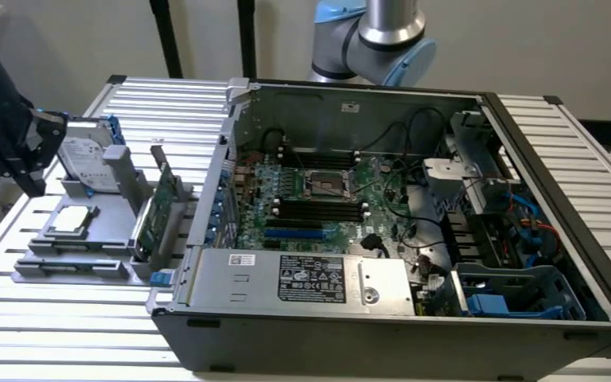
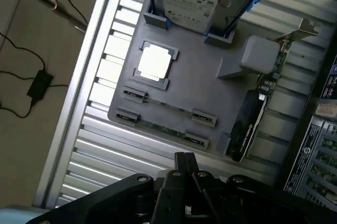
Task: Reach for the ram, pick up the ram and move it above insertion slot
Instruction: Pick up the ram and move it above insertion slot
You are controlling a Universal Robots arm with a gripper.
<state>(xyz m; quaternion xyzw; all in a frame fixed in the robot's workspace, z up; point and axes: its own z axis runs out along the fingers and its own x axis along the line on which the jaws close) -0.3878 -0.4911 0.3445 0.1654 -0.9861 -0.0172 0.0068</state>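
Gripper (image 2: pixel 184 156) pressed together, holding nothing, over table slats (image 2: pixel 105 150) off the gray holder tray's (image 2: pixel 200 87) edge.
Ram (image 2: pixel 162 128) sits untouched in the slot along that nearest edge; beyond lie a processor chip (image 2: pixel 154 61), then a hard drive (image 2: pixel 192 2), open computer case (image 1: pixel 391 342) alongside.

Exterior view looks down obliquely across the desk (image 1: pixel 72 334) — wrist view hangs close above the grey fixture (image 2: pixel 210 97), which both share.
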